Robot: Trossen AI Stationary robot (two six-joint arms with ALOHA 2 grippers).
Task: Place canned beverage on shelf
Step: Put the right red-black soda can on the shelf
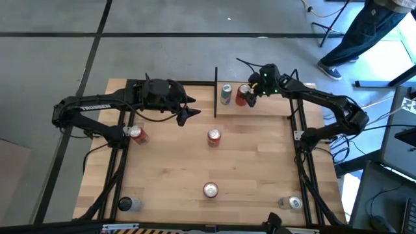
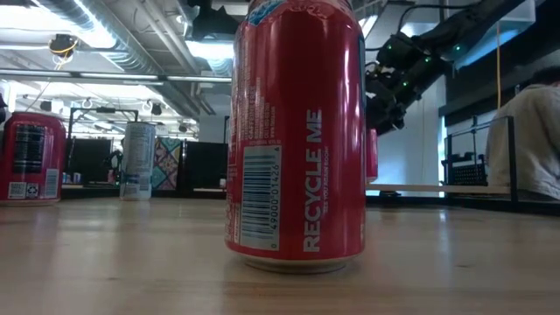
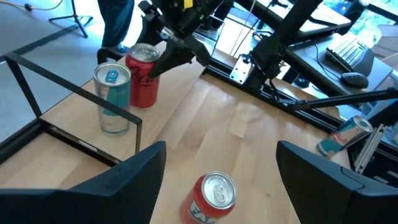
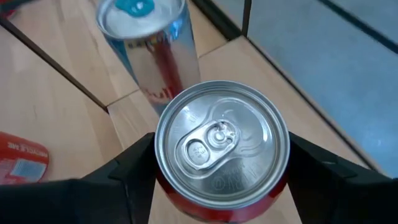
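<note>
Red can [image 4: 221, 149] fills right wrist view, between right pincer [image 1: 249, 93] fingers | high view: on shelf [image 1: 266, 106] | left pincer [image 1: 189, 112] empty, parted

On the shelf [image 1: 273, 107], a silver can [image 1: 225, 94] and red can [image 1: 242, 95] crowd its left end; the right stretch lies bare. Black posts [image 1: 215, 91] fence its edges.

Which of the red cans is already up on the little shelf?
The red can between the right hand's fingers, standing beside the silver can on the shelf. The other red cans stand on the bare tabletop.
</note>
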